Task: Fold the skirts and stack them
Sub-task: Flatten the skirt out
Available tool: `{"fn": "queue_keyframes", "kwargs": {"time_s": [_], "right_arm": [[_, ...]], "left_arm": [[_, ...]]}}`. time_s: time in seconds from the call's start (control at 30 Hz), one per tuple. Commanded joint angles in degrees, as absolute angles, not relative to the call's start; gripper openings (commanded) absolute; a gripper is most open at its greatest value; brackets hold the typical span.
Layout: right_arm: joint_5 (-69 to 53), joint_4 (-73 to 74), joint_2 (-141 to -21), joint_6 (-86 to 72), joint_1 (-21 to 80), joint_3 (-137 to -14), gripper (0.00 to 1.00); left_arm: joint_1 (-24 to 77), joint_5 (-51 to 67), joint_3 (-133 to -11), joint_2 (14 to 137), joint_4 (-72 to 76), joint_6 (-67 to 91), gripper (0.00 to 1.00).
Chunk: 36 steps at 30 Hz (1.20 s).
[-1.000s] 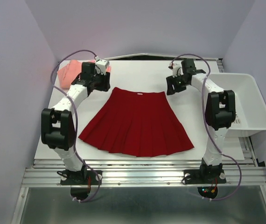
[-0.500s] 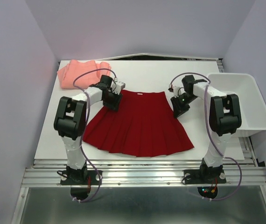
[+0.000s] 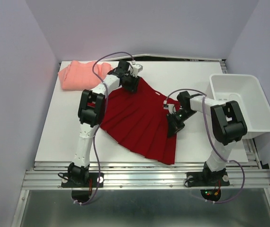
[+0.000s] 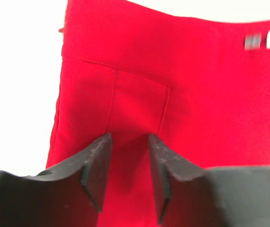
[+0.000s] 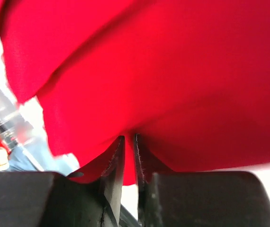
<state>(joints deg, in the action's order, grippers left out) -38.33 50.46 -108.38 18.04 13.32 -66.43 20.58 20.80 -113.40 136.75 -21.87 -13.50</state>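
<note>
Fingers of the right gripper [image 5: 128, 146] are almost closed, moving over the red skirt [image 3: 135, 123] at its right edge. The left gripper [image 4: 129, 151], half closed, is over flat cloth near the waistband. The red skirt lies skewed on the table [image 3: 54, 132]; the pink skirt [image 3: 76, 75] lies in the far left corner.

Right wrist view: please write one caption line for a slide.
Right gripper, jaws nearly closed, moving over the red skirt.

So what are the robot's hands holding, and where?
Nothing; both are over the red skirt: the left gripper near its waistband, the right gripper at its side edge.
</note>
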Motion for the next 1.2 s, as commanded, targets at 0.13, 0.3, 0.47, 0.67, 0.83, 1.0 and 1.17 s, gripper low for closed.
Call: {"fn": "queue_keyframes", "kwargs": {"time_s": [0.13,0.3,0.47,0.67,0.83,1.0,1.17], "right_arm": [[-51.7,41.0,-89.2,11.4,17.3,-60.7,0.32],[-42.3,41.9,-89.2,12.6,16.7,-69.9,0.33],[-29.9,37.5,-98.2,14.2,16.2,-79.3,0.32],[-20.7,32.3,-112.0,16.2,16.2,-91.6,0.31],[-12.7,32.1,-117.6,19.9,16.2,-93.7,0.30],[-6.9,31.5,-117.6,21.6,15.6,-88.8,0.29],[-7.9,36.0,-113.8,20.9,15.6,-79.8,0.26]], "left_arm": [[21.2,24.0,-121.6,134.2,-22.8,-10.7,0.57],[20.7,23.5,-111.1,119.5,-22.8,-11.1,0.58],[19.8,21.3,-92.5,107.9,-18.3,-8.4,0.58],[17.8,23.5,-82.4,104.5,-17.5,-6.3,0.58],[17.8,22.9,-79.6,105.9,-17.1,-7.7,0.57],[18.8,22.4,-80.9,111.1,-16.8,-9.2,0.57],[20.0,22.9,-87.3,119.2,-17.6,-9.3,0.56]]}}
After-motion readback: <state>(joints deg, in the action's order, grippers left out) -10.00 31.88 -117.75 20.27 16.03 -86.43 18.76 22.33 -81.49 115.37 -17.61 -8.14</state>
